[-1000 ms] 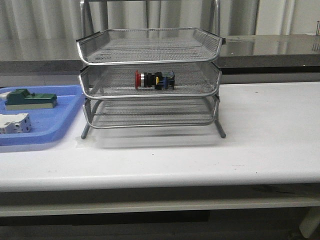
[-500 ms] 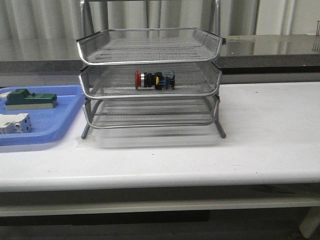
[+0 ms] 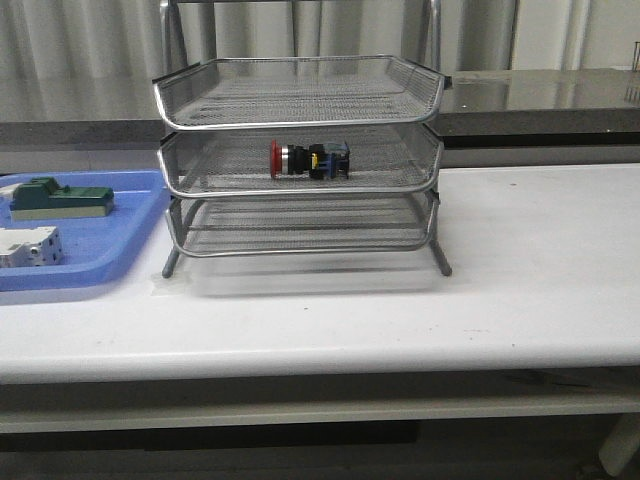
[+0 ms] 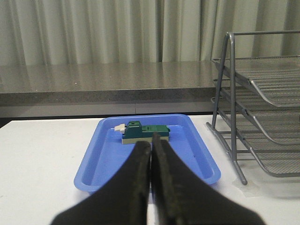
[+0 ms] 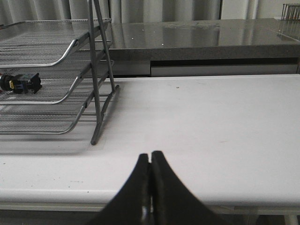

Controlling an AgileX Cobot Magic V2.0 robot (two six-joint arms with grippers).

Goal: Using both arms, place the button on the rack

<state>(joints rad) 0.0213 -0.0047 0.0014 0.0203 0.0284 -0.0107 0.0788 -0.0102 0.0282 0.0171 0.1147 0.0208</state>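
The small red-headed cylindrical push-button (image 3: pixel 309 160) lies on its side in the middle tier of the silver wire-mesh rack (image 3: pixel 300 155). Both the left gripper (image 4: pixel 151 154) and the right gripper (image 5: pixel 150 164) are closed and empty, away from the rack. The risk seems small: a bump on the rack can make the round button roll.

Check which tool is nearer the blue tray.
Left. The left tool, shut, hangs just before the blue tray; the right tool, shut, sits beyond the rack, over bare table.
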